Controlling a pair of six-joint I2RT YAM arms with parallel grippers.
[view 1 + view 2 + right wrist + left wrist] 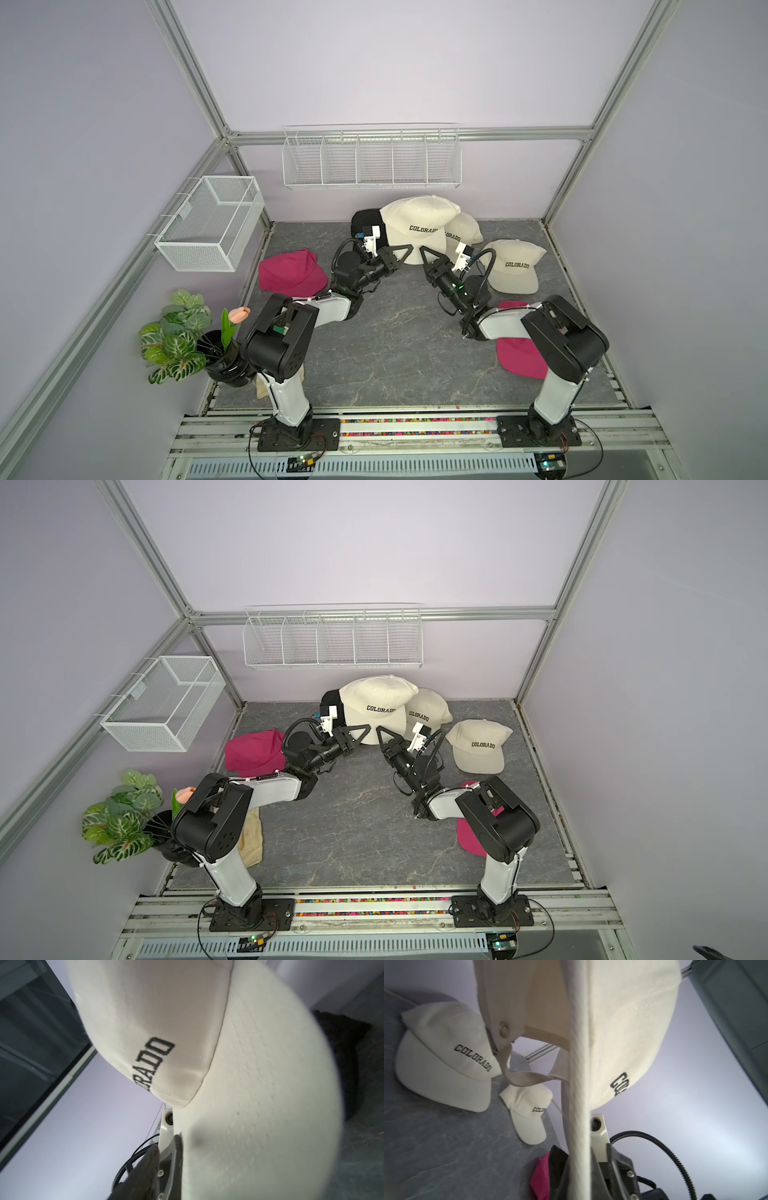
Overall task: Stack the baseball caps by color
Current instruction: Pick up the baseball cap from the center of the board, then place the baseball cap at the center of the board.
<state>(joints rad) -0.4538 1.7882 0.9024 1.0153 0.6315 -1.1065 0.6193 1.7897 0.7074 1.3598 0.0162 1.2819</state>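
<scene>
one cream fabric brimmed cap (417, 218) lettered "colorado" is held aloft at the rear, its brim pinched in the closed left gripper (408, 248), with the right gripper (422, 249) just beside the brim's other edge, its grip unclear.

Left hand (407, 249) clamped shut, right hand (423, 250) opposite.

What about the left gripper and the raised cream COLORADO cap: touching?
Touching. In the left wrist view the raised cream COLORADO cap has its brim edge clamped in the shut left gripper.
</scene>
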